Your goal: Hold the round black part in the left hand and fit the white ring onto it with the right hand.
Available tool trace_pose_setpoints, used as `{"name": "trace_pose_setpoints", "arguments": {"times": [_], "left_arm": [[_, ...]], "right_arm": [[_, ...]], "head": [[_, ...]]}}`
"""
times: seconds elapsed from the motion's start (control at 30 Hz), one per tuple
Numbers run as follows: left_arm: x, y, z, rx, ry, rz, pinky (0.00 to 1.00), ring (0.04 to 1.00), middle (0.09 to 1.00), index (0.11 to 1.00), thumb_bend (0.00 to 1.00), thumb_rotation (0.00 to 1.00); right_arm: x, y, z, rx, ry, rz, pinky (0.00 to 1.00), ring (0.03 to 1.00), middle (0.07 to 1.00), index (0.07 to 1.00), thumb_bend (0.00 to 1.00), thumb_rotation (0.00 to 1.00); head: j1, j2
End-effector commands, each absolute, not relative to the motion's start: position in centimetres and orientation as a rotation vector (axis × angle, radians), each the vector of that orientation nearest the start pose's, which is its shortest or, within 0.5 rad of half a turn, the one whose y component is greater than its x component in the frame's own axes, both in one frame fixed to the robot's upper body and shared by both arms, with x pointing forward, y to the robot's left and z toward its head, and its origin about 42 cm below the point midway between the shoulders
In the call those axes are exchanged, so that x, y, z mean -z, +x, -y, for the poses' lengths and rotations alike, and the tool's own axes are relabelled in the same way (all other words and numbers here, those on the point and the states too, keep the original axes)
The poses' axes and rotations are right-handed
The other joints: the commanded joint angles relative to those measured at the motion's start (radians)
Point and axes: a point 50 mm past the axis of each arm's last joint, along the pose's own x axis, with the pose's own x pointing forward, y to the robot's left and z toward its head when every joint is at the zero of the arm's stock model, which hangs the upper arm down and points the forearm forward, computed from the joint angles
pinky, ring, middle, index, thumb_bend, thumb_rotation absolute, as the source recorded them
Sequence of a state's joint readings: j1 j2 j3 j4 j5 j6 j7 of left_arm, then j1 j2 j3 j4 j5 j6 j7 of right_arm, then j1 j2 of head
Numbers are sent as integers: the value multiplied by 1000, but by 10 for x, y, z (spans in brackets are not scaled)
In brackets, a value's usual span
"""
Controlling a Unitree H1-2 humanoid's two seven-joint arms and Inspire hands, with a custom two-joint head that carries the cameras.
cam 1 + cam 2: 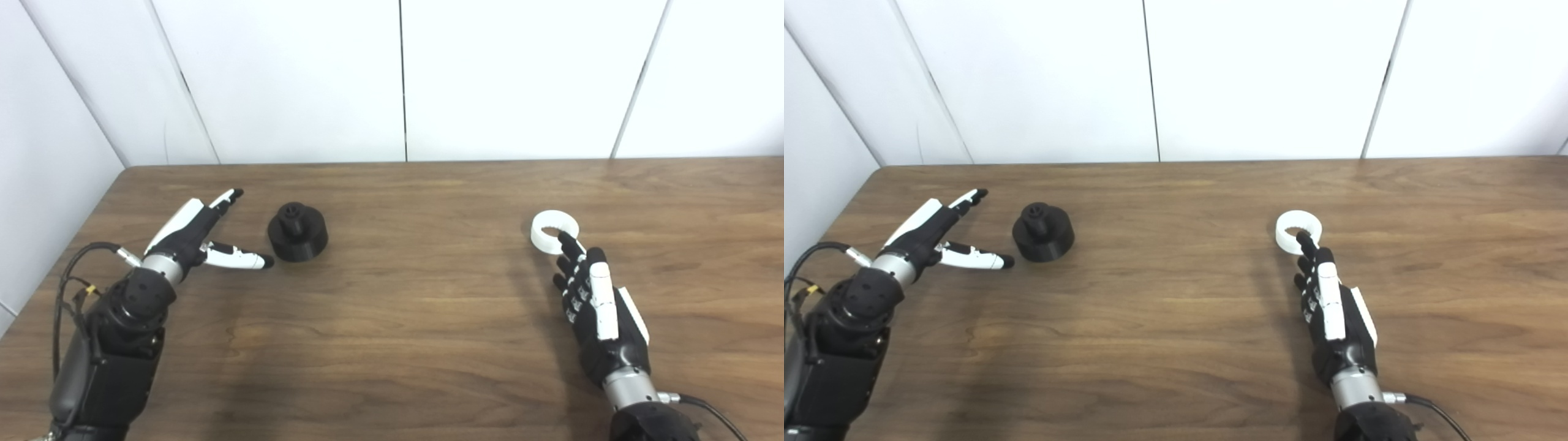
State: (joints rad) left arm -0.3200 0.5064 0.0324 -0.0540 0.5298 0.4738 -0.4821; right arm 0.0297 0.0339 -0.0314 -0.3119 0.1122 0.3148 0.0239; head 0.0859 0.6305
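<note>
A round black part (297,232) with a raised hub on top rests on the wooden table at centre left. My left hand (196,236) lies just to its left, open, fingers and thumb spread toward the part with the thumb tip close to its base, holding nothing. A white ring (554,231) lies flat on the table at the right. My right hand (594,306) reaches up from below it, fingers held straight and together, their tips at the ring's near rim. Nothing is held in that hand.
The wooden table (416,318) ends at a white panelled wall (398,79) along the back and at its left edge near my left arm. Black cables (70,275) loop beside the left wrist.
</note>
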Motion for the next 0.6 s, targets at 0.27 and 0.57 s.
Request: {"name": "trace_pose_setpoints", "arguments": {"times": [0.27, 0.57], "left_arm": [[-253, 391, -373, 83, 998, -249, 1000, 1000, 1000, 947, 1000, 226], [-255, 401, -369, 101, 1027, -254, 1000, 1000, 1000, 927, 1000, 264]], "right_arm": [[-169, 269, 206, -17, 144, 58, 1000, 995, 982, 924, 542, 1000], [-169, 268, 207, -15, 141, 56, 1000, 992, 982, 925, 548, 1000]], "head": [[1, 0], [-7, 4]]}}
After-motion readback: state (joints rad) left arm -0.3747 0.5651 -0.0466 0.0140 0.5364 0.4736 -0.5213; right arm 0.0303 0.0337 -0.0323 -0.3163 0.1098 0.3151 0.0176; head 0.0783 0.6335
